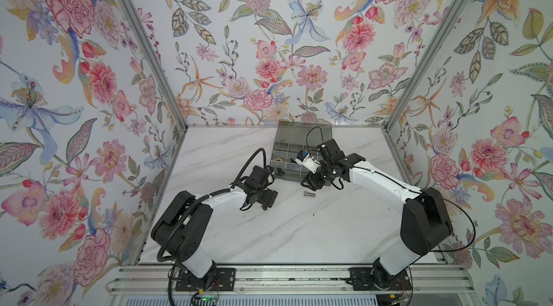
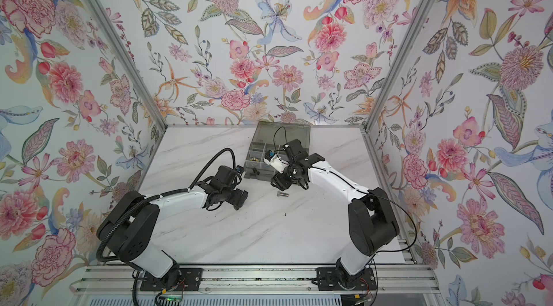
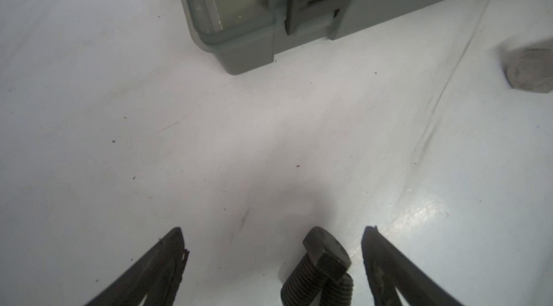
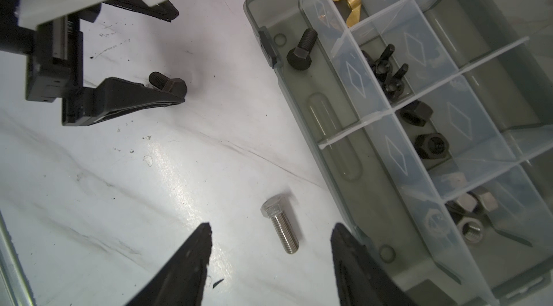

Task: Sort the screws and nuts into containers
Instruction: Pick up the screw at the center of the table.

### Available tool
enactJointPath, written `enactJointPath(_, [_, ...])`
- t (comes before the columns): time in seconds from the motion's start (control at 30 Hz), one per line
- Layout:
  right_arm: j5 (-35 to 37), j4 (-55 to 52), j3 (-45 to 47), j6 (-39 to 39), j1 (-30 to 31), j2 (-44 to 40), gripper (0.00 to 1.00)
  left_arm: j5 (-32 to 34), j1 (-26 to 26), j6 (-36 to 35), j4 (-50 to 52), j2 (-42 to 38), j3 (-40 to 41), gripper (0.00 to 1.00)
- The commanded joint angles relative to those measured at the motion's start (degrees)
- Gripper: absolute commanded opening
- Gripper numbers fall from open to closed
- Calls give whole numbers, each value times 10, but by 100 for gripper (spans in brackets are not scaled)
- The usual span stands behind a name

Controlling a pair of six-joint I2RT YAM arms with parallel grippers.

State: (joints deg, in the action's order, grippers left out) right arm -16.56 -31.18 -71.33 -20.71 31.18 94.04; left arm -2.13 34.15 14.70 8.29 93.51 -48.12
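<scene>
My left gripper (image 3: 274,229) stands open low over the table, with a black screw (image 3: 326,262) lying between its fingers, nearer one finger; the right wrist view shows that screw (image 4: 167,83) beside a left fingertip. My right gripper (image 4: 271,226) is open above a silver hex-head screw (image 4: 279,223) lying on the table (image 1: 308,194) just in front of the grey organiser box (image 1: 299,152). Its containers hold a black screw (image 4: 300,50), a brass wing nut (image 4: 347,2), black wing nuts (image 4: 389,71), black hex nuts (image 4: 425,128) and silver nuts (image 4: 469,217).
The box's lid (image 1: 305,132) stands open against the back wall. Its front latch (image 3: 317,2) juts toward the left gripper. The two arms (image 2: 179,199) (image 2: 335,176) reach in from the front rail, and white marble table (image 1: 269,229) lies between them.
</scene>
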Motion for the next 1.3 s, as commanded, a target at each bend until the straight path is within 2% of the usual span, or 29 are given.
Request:
enactJointPath(0.0, [-7, 7, 15, 15, -1, -22, 66, 20, 5, -13, 25, 14, -20, 90])
enactJointPath(0.33, [-11, 18, 25, 21, -2, -24, 66, 13, 11, -19, 30, 34, -24, 77])
enactJointPath(0.87, [-12, 19, 31, 27, -1, -18, 66, 19, 27, -13, 30, 48, -11, 75])
enactJointPath(1.27, [-12, 20, 33, 32, -1, -12, 66, 7, 0, -19, 27, 41, 0, 60])
